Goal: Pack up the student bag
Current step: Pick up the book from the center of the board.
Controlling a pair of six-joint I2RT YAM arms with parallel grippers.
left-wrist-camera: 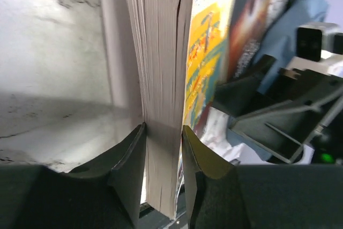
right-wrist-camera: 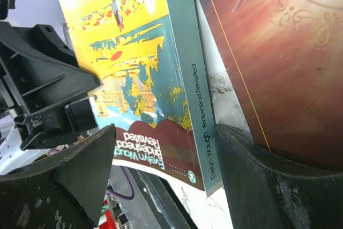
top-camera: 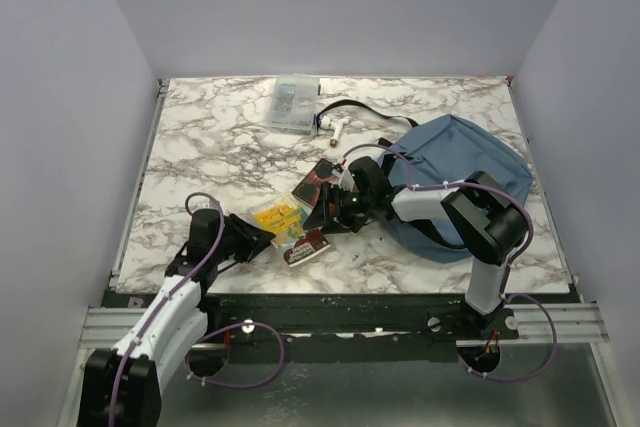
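The soft student bag (top-camera: 470, 162), slumped at the worktop's (top-camera: 200, 137) right side, probably sags unless gripped by its zip edge, while the left end effector (left-wrist-camera: 163, 132) clamps the Brideshead Revisited paperback (right-wrist-camera: 144, 79) and the right end effector (right-wrist-camera: 166, 140) gapes around it.

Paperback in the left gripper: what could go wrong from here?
1. The left gripper pinches the paperback only at its page edge, so it may pivot or the pages may splay.
2. The right gripper stands open around the same book, close beside a dark red book; closing could catch both.
3. The student bag lies partly under the right arm, its opening not visible, so insertion may snag.
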